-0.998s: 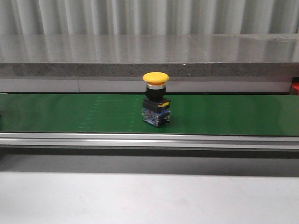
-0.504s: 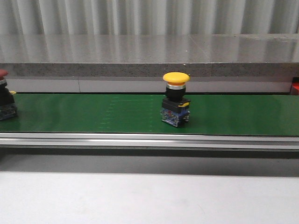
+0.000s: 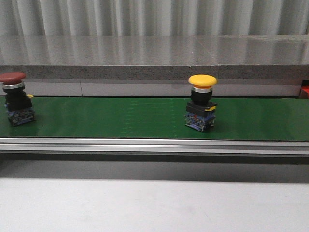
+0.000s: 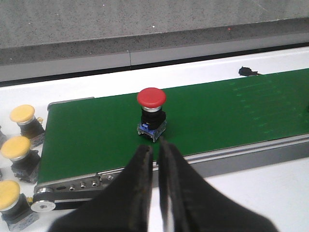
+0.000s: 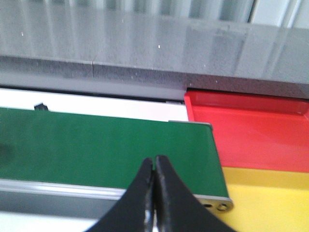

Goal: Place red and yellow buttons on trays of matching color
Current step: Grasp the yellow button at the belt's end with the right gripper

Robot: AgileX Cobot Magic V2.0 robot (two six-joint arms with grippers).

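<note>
Both arms hovering, fingers (image 4: 145, 166) closed, belt (image 3: 120, 118) below

Light is even and fairly bright in all three views, with a pale vertical sheen running down the grey ledge (image 3: 154, 50) in the front view and no hard glare. The yellow button (image 3: 202, 109) and red button (image 3: 16, 98) cast only faint soft shadows on the green belt (image 3: 111, 118), and both look slightly soft, as does the whole front picture. In the wrist views the dark left gripper (image 4: 155, 159) and right gripper (image 5: 154, 170) sit close and blurred, while the red tray (image 5: 251, 133) shows saturated and flat.
</note>
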